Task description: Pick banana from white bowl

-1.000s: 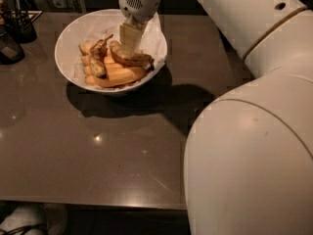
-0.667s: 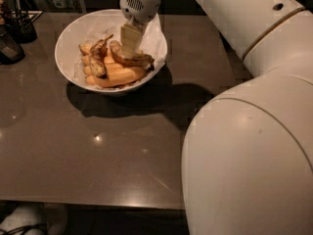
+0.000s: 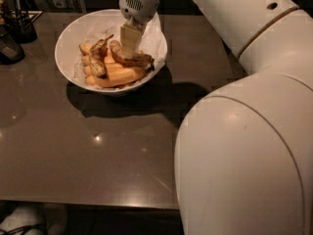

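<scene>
The white bowl (image 3: 66, 43) stands at the back left of the dark table, lined with crumpled white paper. The banana (image 3: 137, 60), curved and mottled brown with a dark tip, lies on top of the pile at the bowl's right side. My gripper (image 3: 128, 54) reaches straight down into the bowl and sits right on the middle of the banana. Smoother orange-yellow bananas (image 3: 117, 76) lie under it. A small shrivelled dark banana (image 3: 98, 65) lies to its left.
Dark objects (image 3: 12, 33) stand at the table's far left edge. My white arm (image 3: 244, 146) fills the right side and hides that part of the table. The table's front edge (image 3: 88, 202) runs along the bottom.
</scene>
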Controlling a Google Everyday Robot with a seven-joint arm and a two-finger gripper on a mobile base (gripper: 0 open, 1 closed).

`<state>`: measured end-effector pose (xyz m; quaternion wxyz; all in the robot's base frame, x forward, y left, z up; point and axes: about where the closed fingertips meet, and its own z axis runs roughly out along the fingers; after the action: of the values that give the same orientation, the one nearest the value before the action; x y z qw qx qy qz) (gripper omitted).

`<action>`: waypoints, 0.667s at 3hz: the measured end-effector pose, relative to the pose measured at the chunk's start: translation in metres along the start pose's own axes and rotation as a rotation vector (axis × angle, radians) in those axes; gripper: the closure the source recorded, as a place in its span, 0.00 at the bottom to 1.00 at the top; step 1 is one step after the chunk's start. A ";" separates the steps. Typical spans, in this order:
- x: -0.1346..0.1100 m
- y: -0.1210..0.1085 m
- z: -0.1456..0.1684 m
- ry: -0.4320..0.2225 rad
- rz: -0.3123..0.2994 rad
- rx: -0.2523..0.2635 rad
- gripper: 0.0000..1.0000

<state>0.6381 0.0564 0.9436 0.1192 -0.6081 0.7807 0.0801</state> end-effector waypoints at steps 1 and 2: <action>-0.001 -0.002 -0.002 0.007 0.002 0.005 0.55; -0.003 -0.004 -0.005 0.010 0.005 0.015 0.54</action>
<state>0.6424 0.0568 0.9489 0.1198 -0.6058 0.7833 0.0713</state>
